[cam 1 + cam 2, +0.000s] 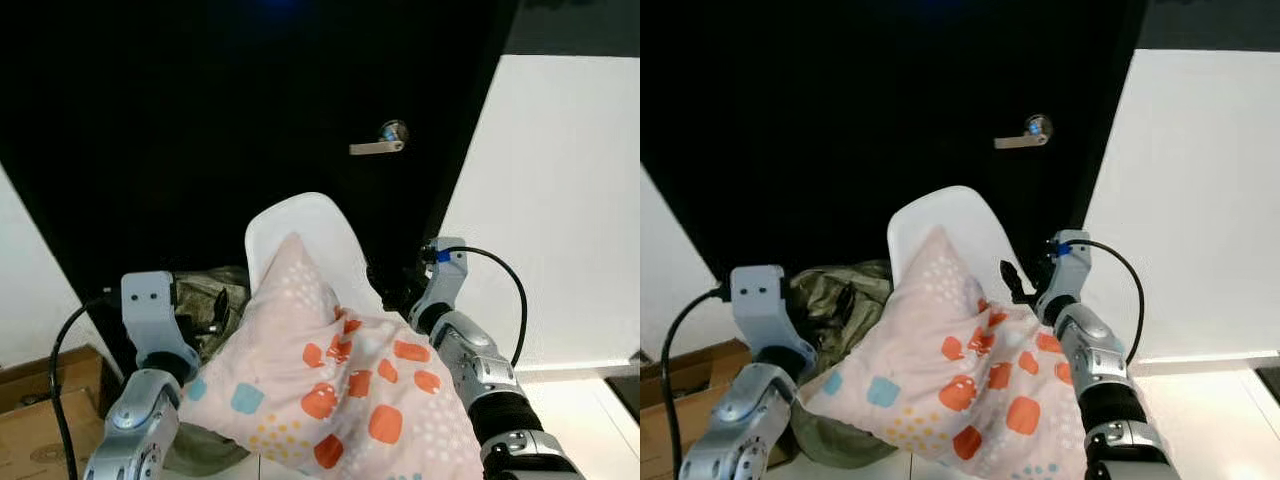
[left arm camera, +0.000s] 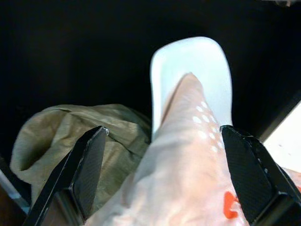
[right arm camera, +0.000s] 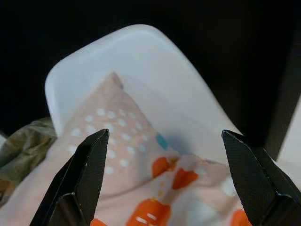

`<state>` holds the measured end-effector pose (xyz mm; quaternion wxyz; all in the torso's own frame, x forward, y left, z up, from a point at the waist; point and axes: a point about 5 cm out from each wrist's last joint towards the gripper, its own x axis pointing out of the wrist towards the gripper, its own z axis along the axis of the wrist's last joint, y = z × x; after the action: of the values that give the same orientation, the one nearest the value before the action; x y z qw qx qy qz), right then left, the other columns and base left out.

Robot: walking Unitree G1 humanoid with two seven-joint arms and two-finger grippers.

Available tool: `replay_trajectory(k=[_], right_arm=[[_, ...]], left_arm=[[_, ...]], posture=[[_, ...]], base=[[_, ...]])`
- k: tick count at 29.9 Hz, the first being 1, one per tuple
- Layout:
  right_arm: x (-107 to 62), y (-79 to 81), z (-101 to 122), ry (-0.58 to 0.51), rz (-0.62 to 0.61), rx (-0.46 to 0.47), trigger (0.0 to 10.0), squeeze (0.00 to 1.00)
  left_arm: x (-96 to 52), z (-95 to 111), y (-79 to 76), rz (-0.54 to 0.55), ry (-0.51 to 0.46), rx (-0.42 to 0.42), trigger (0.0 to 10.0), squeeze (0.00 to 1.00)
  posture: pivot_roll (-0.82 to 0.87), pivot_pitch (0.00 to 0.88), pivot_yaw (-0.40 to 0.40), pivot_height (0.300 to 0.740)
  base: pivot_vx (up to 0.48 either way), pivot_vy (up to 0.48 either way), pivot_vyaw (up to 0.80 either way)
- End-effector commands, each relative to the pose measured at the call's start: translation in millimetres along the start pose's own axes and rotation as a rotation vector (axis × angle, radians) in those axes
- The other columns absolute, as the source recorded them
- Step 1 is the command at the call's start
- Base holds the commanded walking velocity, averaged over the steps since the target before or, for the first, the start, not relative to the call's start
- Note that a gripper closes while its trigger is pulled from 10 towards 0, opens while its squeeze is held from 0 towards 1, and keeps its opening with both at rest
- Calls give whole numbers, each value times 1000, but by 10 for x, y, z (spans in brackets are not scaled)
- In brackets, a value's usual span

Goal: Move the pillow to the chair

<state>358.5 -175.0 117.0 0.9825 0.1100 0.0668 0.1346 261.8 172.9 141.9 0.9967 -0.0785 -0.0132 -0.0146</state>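
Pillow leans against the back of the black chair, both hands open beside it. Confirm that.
Wrong on colour: the chair is white, as the right wrist view shows. The pillow does lean against its back, with the left hand and right hand open beside it.

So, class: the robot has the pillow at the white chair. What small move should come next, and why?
Probably ease both arms back. The pillow already lies on the chair, one corner propped against its backrest, and the left gripper and right gripper stand with jaws open beside it.
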Motion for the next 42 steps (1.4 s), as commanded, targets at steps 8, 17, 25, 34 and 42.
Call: replay_trajectory(k=[8,17,25,34,42], right_arm=[[-15,-66,-138,81,-67,-22,10000,0],[-34,-74,-211,115,-77,-43,10000,0],[-35,-97,-214,123,-89,-61,10000,0],[-35,-115,-213,130,-95,-78,10000,0],[-36,-124,-227,165,-87,-135,10000,0]], left_arm=[[-14,-123,-10,-2,63,7,10000,0],[-45,-170,54,30,80,11,10000,0],[-43,-175,61,37,83,10,10000,0],[-19,-163,45,30,77,4,10000,0],[-4,-151,32,23,71,-2,10000,0]], posture=[[-141,0,-16,740],[-140,0,-19,740],[-144,0,-22,740],[-148,0,-23,740],[-150,0,-24,740]], base=[[-228,0,0],[-405,0,0],[-480,0,0],[-480,0,0],[-480,0,-186]])
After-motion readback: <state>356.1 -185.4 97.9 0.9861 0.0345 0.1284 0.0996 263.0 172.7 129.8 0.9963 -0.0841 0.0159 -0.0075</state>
